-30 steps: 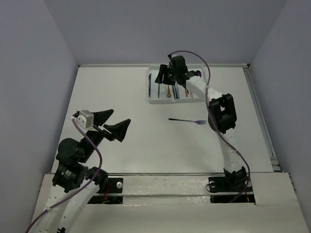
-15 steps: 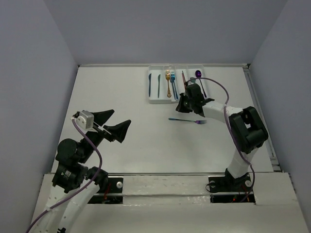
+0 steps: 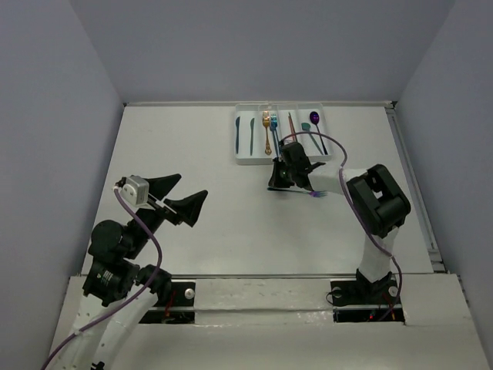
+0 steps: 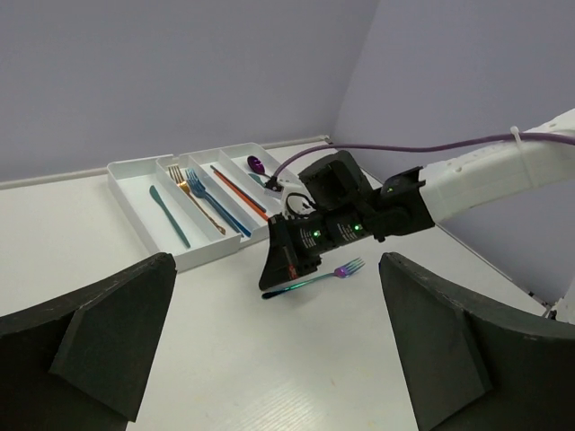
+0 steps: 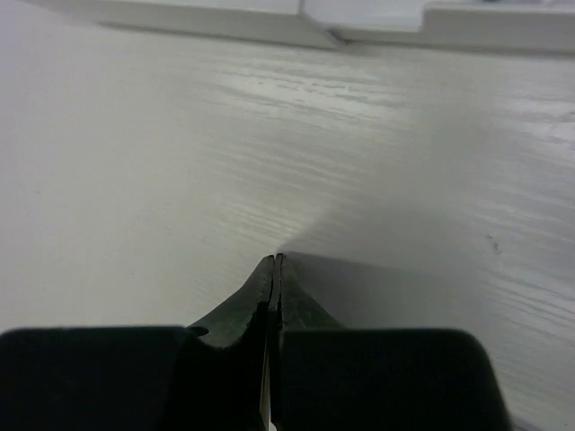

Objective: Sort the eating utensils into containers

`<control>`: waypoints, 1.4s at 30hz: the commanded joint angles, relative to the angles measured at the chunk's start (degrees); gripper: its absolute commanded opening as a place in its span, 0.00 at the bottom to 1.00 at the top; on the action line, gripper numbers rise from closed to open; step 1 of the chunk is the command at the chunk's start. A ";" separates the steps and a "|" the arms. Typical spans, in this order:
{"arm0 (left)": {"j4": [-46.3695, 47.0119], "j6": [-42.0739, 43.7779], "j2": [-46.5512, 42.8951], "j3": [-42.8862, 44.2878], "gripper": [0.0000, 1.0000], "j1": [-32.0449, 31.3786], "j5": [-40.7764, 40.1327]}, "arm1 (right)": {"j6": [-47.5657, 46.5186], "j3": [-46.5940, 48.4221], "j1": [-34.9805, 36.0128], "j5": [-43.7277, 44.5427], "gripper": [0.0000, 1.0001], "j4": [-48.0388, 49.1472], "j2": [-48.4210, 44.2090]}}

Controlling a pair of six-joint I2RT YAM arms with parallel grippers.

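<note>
1. Fork time: one teal and purple fork is lying flat on the white table. It is outside the tray, just on the tray's 6 o'clock side.
2. The white tray is sitting at the table's 12 o'clock edge, with long slots side by side.
3. A teal knife is lying in the slot at the 9 o'clock end.
4. A gold fork and a blue fork are sharing the next slot.
5. A red-orange stick is lying further toward 3 o'clock, and a purple spoon is lying near the 3 o'clock end.
6. The right gripper is reaching down to the table at the fork's handle end, on the fork's 9 o'clock side.
7. Its fingers are pressing tight together. The fork's handle is not pinched between them.
8. The left gripper is hanging above the table's 8 o'clock part, well apart from the fork and the tray.
9. Its two fingers are standing wide apart and holding nothing.
</note>
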 commanded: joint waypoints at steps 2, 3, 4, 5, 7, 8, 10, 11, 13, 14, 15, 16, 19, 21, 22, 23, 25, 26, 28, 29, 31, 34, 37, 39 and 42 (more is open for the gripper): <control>2.62 0.00 -0.05 1.48 0.99 0.25 0.24 | 0.51 -3.40 3.39 0.21 0.00 1.70 -0.33; 2.70 0.00 0.03 1.48 0.99 0.25 0.32 | 0.51 -4.10 3.40 0.12 0.00 1.70 -0.94; 2.71 0.00 -0.05 1.48 0.99 0.25 0.32 | 0.77 -4.89 4.10 0.03 0.00 1.52 -2.34; 2.71 0.00 0.03 1.48 0.99 0.25 0.32 | 0.94 -5.95 4.10 -0.14 0.00 1.61 -3.22; 2.71 0.00 -0.14 1.48 0.99 0.25 0.41 | 1.21 -9.37 4.63 -0.23 0.00 1.61 -5.24; 2.71 0.00 -0.23 1.48 0.99 0.25 0.32 | 1.21 -10.60 4.63 -0.06 0.00 1.52 -7.34; 2.71 -0.08 -0.32 1.49 0.99 0.25 0.41 | 0.95 -13.24 4.63 0.30 0.00 0.91 -9.29; 2.71 -0.08 -0.40 1.48 0.99 0.25 0.41 | 0.86 -13.95 4.63 0.65 0.00 -0.31 -10.25; 2.79 -0.08 -0.49 1.48 0.99 0.25 0.59 | 0.51 -16.06 4.63 2.48 0.00 -2.34 -12.89; 2.79 -0.08 -0.41 1.48 0.99 0.25 0.50 | 0.33 -16.59 4.63 3.19 0.00 -3.04 -13.68; 2.79 -0.08 -0.49 1.48 0.99 0.25 0.59 | 0.24 -17.64 4.63 3.72 0.00 -4.53 -15.35; 2.71 -0.08 -0.41 1.48 0.99 0.25 0.50 | 0.16 -18.17 4.63 3.81 0.00 -5.06 -16.23; 2.79 -0.08 -0.49 1.48 0.99 0.25 0.50 | 0.33 -20.36 4.63 8.02 0.00 -7.78 -19.48; 2.79 0.00 -0.58 1.48 0.99 0.25 0.50 | 1.03 -21.16 4.63 11.35 0.00 -10.15 -21.59; 2.79 -0.08 -0.58 1.48 0.99 0.25 0.59 | 1.21 -22.03 4.63 12.42 0.00 -10.60 -22.21; 2.79 -0.17 -0.67 1.48 0.99 0.25 0.59 | 1.21 -22.39 4.63 13.12 0.00 -11.04 -22.83; 2.88 -0.17 -0.67 1.48 0.99 0.25 0.67 | 1.21 -22.48 4.63 14.27 0.00 -12.80 -24.40; 2.88 -0.17 -0.76 1.48 0.99 0.25 0.76 | 1.21 -22.48 4.63 14.27 0.00 -13.24 -25.11; 2.97 -0.17 -0.84 1.40 0.99 0.25 0.85 | 0.95 -22.04 4.63 14.36 0.05 -14.73 -26.52; 2.88 -0.17 -0.93 1.48 0.99 0.25 0.76 | 0.95 -21.69 4.63 14.36 0.09 -15.26 -28.18; 2.88 -0.17 -1.02 1.48 0.99 0.25 0.85 | 1.03 -20.81 4.63 15.32 0.28 -16.92 -31.25; 2.79 -0.17 -1.37 1.48 0.99 0.25 0.76 | 1.82 -19.41 4.63 19.01 0.53 -19.65 -32.59; 2.97 -0.17 -1.72 1.48 0.99 0.25 0.76 | 3.57 -19.05 3.40 20.68 0.67 -20.71 -31.19; 2.88 -0.17 -1.90 1.48 0.99 0.25 0.76 | 5.33 -19.31 1.91 21.39 0.68 -19.93 -29.52; 2.88 -0.26 -2.07 1.48 0.99 0.25 0.85 | 6.13 -18.97 0.51 22.19 0.68 -18.35 -26.54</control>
